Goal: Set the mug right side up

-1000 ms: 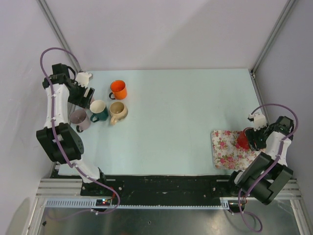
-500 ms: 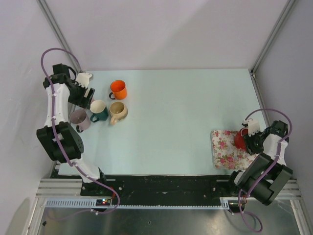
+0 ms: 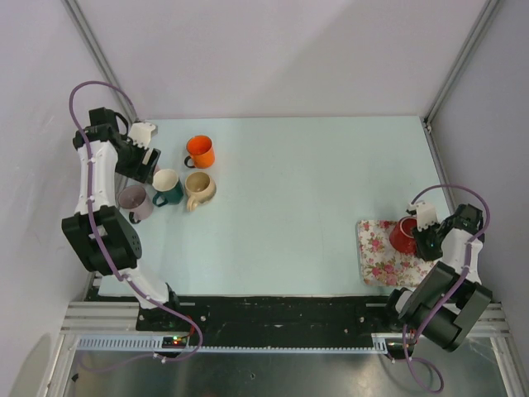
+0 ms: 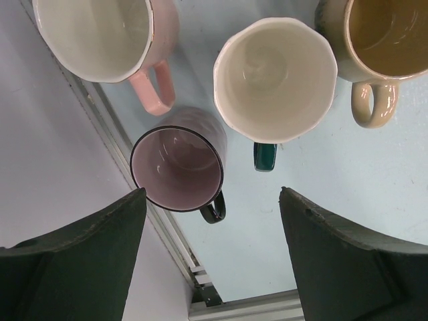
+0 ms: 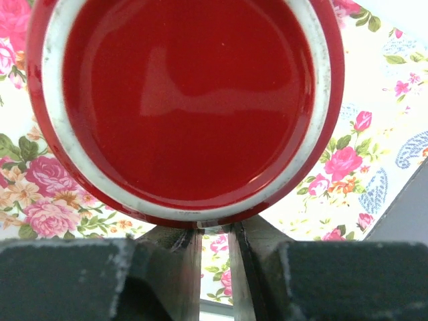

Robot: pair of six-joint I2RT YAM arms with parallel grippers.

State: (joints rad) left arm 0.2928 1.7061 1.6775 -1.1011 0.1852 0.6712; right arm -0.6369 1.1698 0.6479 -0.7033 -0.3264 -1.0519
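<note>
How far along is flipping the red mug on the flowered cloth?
Just begun. The right fingers are pinched close at the lower edge of the red mug, apparently gripping it over the flowered cloth. Its base faces the wrist camera, so it is tipped, not upright. Nothing looks finished. Left to do: turn the mug over, set it down open side up, release. The left fingers are open over the other mugs.
</note>
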